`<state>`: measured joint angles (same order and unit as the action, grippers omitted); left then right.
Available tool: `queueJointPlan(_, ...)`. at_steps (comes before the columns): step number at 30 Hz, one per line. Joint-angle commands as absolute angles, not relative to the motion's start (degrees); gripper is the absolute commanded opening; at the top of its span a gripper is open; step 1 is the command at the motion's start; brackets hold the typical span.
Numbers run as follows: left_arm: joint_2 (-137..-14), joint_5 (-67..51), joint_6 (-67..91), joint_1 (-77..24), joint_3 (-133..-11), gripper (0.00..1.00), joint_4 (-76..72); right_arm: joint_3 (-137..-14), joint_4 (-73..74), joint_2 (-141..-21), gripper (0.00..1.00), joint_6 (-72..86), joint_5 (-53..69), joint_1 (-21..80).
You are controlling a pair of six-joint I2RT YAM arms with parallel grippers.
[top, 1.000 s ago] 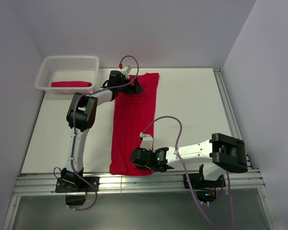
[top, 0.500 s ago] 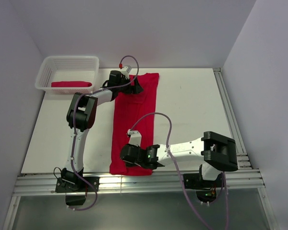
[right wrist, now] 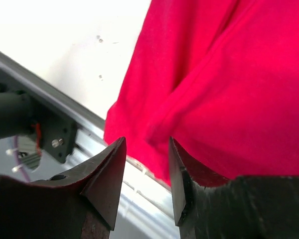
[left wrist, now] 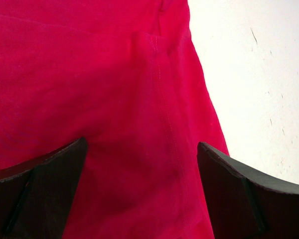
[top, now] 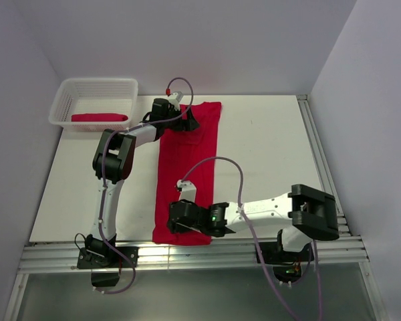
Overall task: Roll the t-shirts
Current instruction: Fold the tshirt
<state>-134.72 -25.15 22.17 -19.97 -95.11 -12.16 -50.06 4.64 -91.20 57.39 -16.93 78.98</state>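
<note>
No readable text, labels, numbers anywhere.

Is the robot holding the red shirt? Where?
Nothing. The left gripper is open over the t-shirt at its far end, the right gripper open at its near hem.

The left arm [top: 113,157] is stretching to the far end of the flat crimson-red cloth t-shirt [top: 180,157], its left gripper [left wrist: 142,149] gaping wide. The right arm [top: 267,208] is bending across to that shirt's near left corner, its right gripper [right wrist: 147,149] showing narrowly parted jaws.
</note>
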Motion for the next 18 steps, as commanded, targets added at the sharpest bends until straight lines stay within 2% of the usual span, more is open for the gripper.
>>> queueJointPlan(1,-133.33,-24.79,22.32,-19.78,-94.31,1.0,-8.09,-48.26,3.86,-84.91,0.47,58.44,-19.86,78.93)
queueJointPlan(10,-133.59,-24.52,22.24,-19.78,-94.31,1.0,-8.0,-34.72,7.46,-71.82,0.46,74.25,-19.07,80.15)
queueJointPlan(14,-133.59,-24.61,22.15,-19.78,-94.39,1.0,-7.91,-40.5,20.42,-72.68,0.48,77.7,-22.75,83.66)
queueJointPlan(18,-133.42,-24.7,22.06,-19.78,-94.13,1.0,-8.0,-49.82,31.18,-78.91,0.5,73.06,-26.36,87.01)
